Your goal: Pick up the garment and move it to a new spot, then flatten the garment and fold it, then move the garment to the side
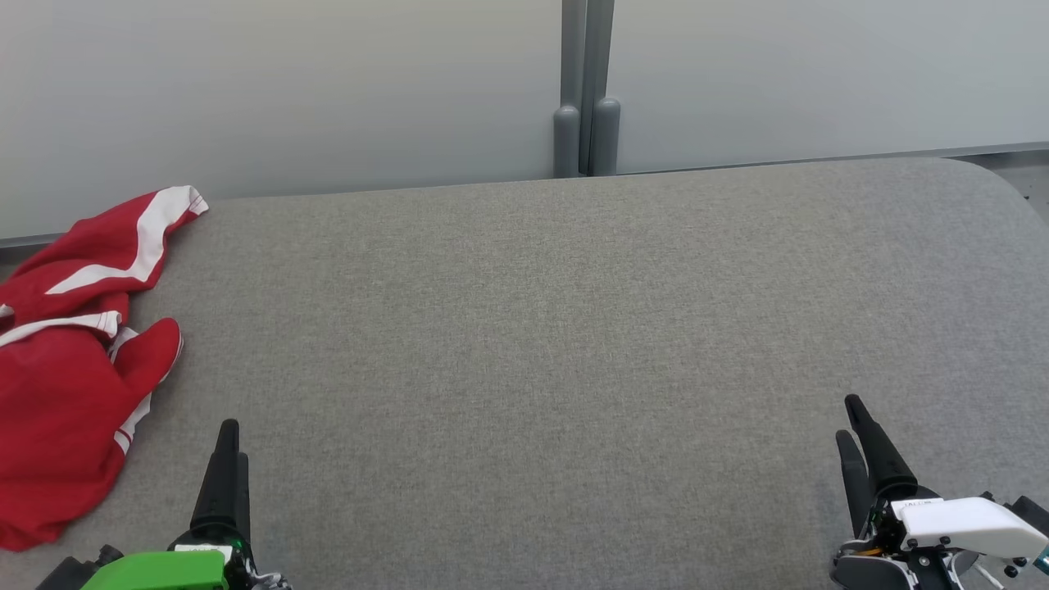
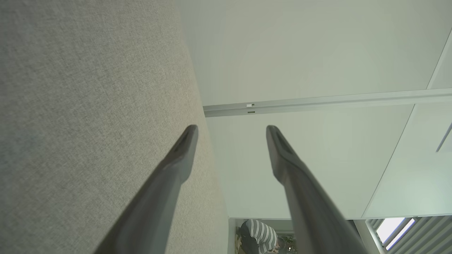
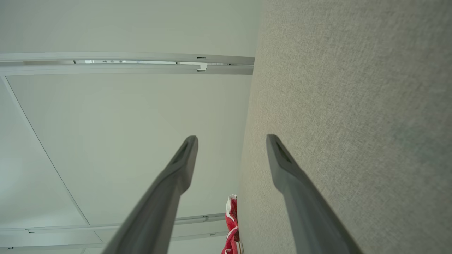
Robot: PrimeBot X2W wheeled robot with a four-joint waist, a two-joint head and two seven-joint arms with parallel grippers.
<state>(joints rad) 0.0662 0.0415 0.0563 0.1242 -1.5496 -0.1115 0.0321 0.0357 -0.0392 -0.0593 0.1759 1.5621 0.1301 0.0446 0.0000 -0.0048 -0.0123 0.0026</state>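
A red garment (image 1: 65, 360) with white stripes lies crumpled at the left edge of the grey fabric table (image 1: 524, 344); a sliver of the garment (image 3: 231, 225) also shows in the right wrist view. My left gripper (image 1: 232, 455) hovers at the lower left, just right of the garment and apart from it. Its fingers (image 2: 183, 148) stand spread wide with nothing between them, so it is open. At the lower right my right gripper (image 1: 852, 434) is far from the garment. It too is open, its fingers (image 3: 282, 158) wide apart and empty.
Pale wall panels with a grey post (image 1: 586, 90) rise behind the table's far edge. The table's right corner (image 1: 996, 176) is rounded. A person in a striped top (image 2: 259, 234) shows beyond the table in the left wrist view.
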